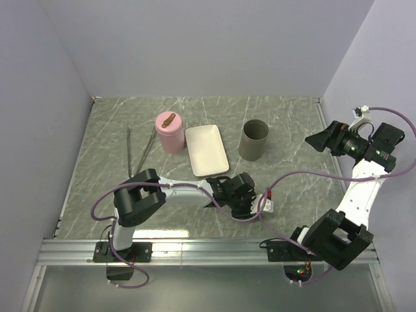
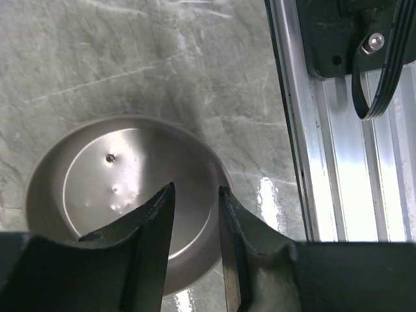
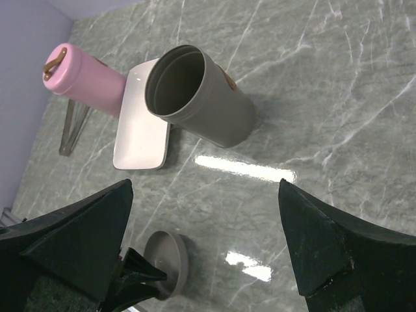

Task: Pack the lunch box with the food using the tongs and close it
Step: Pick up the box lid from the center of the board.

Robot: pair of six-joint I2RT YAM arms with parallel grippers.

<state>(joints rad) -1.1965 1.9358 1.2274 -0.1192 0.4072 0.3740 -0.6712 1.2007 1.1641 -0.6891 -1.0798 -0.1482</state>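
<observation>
Counted, largest first: one grey marbled table (image 1: 286,123); two arms, left arm (image 1: 136,201) and right arm (image 1: 361,195); one white tray (image 1: 207,151); one grey canister (image 1: 253,139); one pink canister (image 1: 170,133); one grey lid (image 2: 97,188); one pair of tongs (image 1: 140,149); one reddish-brown strap handle.

Left end effector (image 2: 196,190): half spread, a narrow gap between the fingers, nothing seen pinched. Hangs right over the lid, which lies hollow side up. Tray just beyond and left of it, pink canister farther that way, tongs farther still, flat on the table and well apart. Strap handle on the pink canister's top.

Right end effector (image 3: 205,185): spread wide, holding nothing. Grey canister ahead of it, upright, mouth open.

Hard to see: lid hidden under the left end effector from above, its near edge cut off by the fingers in the wrist view; tongs partly behind the pink canister from the right wrist; grey canister's inside dark.

Pose: left arm folded at the elbow, forearm low across the table toward the right, wrist tipped down. Right arm raised at the right edge, wrist turned leftward and down.
</observation>
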